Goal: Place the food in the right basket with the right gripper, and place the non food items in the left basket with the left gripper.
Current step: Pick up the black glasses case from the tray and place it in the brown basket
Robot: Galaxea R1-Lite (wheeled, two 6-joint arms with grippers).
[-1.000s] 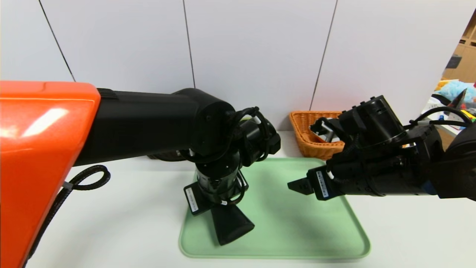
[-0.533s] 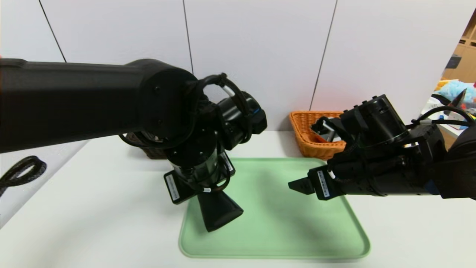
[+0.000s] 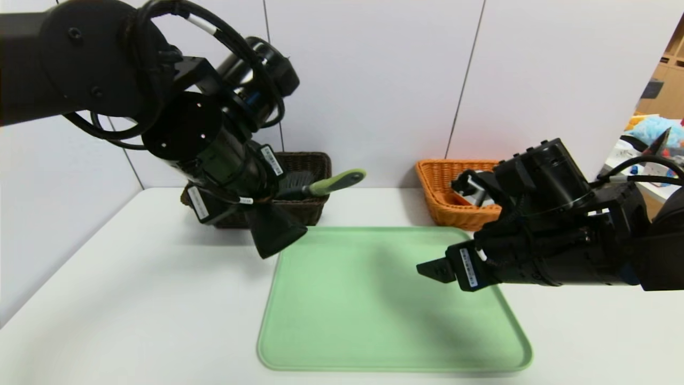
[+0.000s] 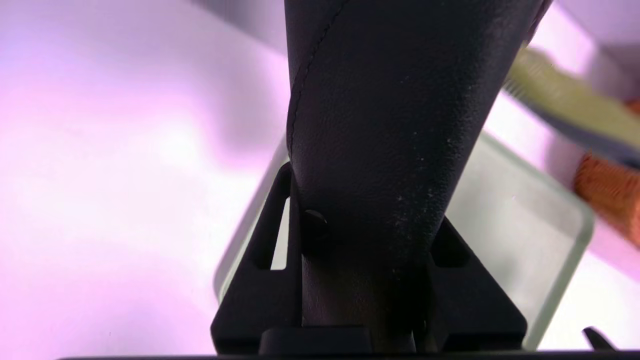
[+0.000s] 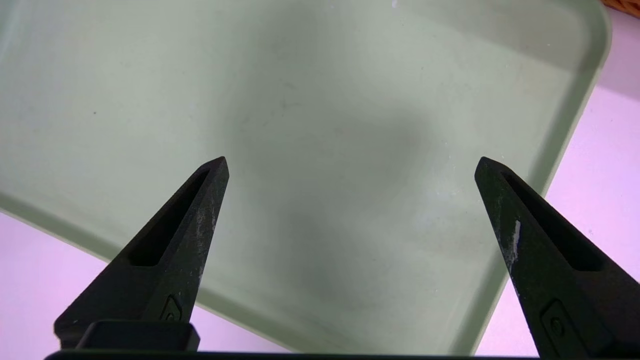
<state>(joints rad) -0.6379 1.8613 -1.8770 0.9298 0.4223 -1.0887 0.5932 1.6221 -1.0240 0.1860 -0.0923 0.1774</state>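
Observation:
My left gripper (image 3: 250, 212) is shut on the black soft case (image 3: 275, 233) and holds it in the air over the table, just in front of the dark brown left basket (image 3: 315, 160). In the left wrist view the case (image 4: 390, 125) fills the gap between the fingers (image 4: 260, 280). The brush lies in that basket, its green handle (image 3: 337, 182) sticking out over the rim. My right gripper (image 3: 434, 270) hangs open over the right side of the green tray (image 3: 374, 321), nothing between its fingertips (image 5: 212, 180). The light orange right basket (image 3: 435, 184) stands behind it. The food is out of view.
The green tray (image 5: 320, 100) lies bare in the middle of the white table (image 3: 133, 299). A white wall runs close behind both baskets. Cluttered shelving (image 3: 654, 133) shows at the far right.
My left arm has lifted the black case off the tray and carried it up, back and to the left toward the dark basket, uncovering the basket and brush. The right arm has stayed put.

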